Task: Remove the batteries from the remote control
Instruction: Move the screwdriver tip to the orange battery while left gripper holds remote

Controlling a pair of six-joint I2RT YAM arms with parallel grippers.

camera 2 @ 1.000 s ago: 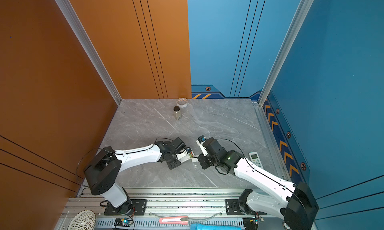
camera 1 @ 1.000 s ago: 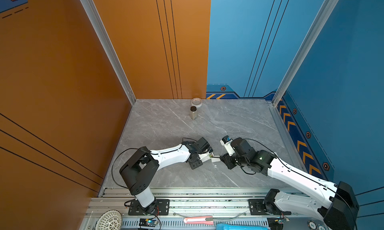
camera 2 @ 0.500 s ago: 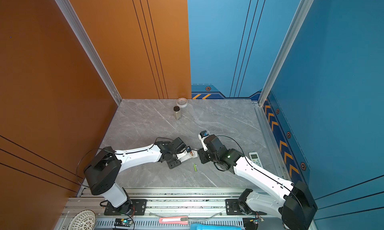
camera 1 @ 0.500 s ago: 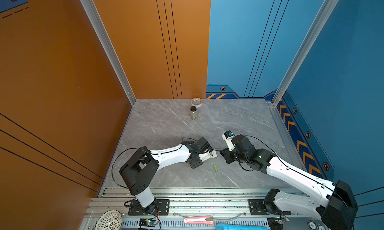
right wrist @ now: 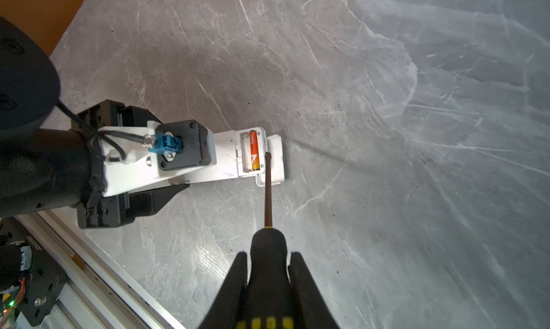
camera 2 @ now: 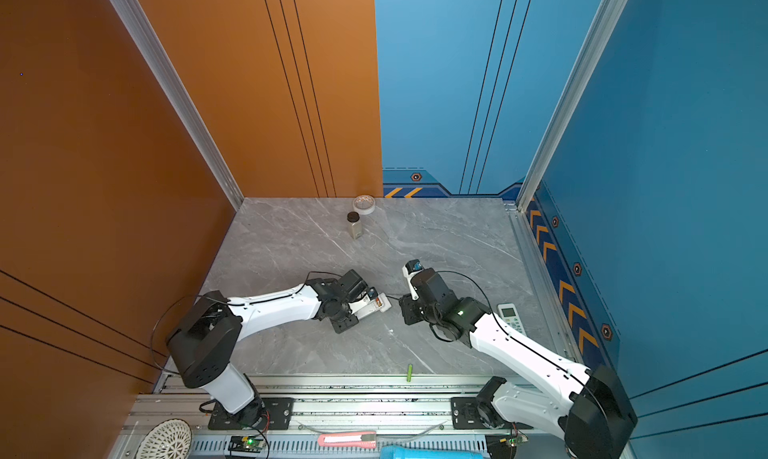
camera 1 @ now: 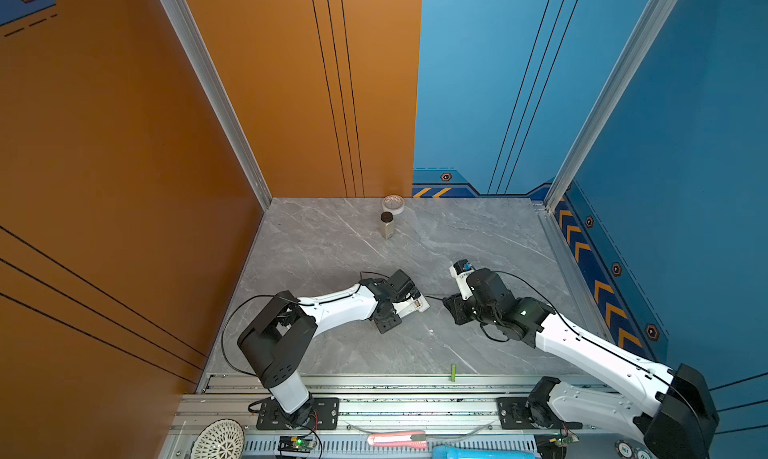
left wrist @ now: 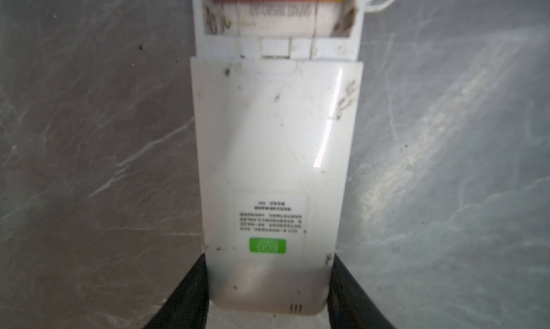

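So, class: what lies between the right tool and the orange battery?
The screwdriver, held by the right tool; its tip ends beside the orange battery, shown in the right wrist view.

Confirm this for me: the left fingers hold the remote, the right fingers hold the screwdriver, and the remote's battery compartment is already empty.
Not empty: the right wrist view shows one orange-red battery lying in the compartment, beside a vacant slot. The rest holds: the left fingers hold the remote, the right fingers hold the screwdriver.
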